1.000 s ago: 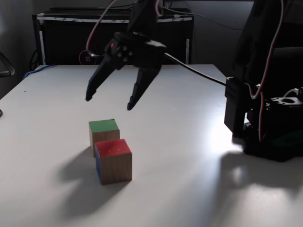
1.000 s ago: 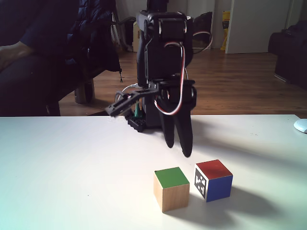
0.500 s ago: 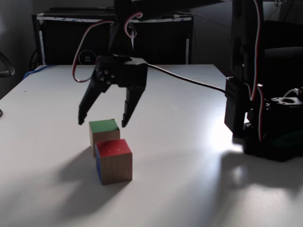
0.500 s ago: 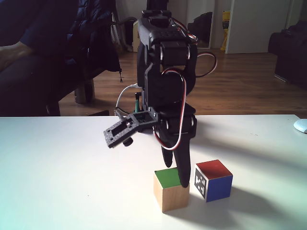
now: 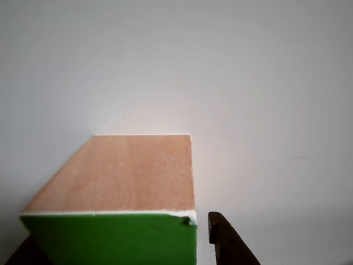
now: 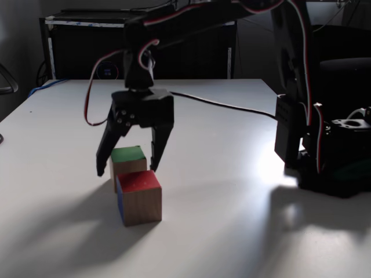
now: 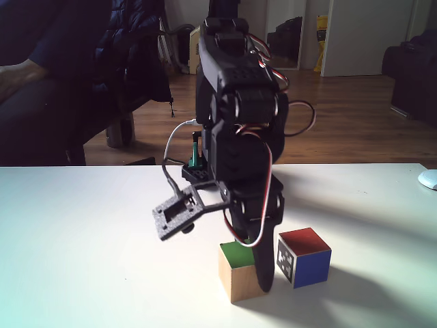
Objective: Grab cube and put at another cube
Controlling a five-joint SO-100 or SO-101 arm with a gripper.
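The cube (image 6: 127,155), plain wood with a green top, stands on the white table, touching or nearly touching another cube (image 6: 139,182), which has a red top. My gripper (image 6: 127,169) is open and lowered around the wooden cube, one finger on each side; I cannot tell whether they touch it. From the opposite fixed view the gripper (image 7: 261,285) partly covers the cube (image 7: 235,275), and another cube (image 7: 305,256) shows its black-and-white marker face just to its right. In the other view the cube (image 5: 127,171) lies close below, with a dark fingertip (image 5: 220,237) to its right.
The arm's base (image 6: 324,156) stands at the table's right side. A black cable (image 6: 232,107) runs across the table behind the gripper. A black cabinet (image 6: 75,52) sits beyond the far edge. A white object (image 7: 429,179) lies at the table's right edge.
The open gripper has come down from above the table and now straddles the green-topped cube. Both cubes have stayed where they were.
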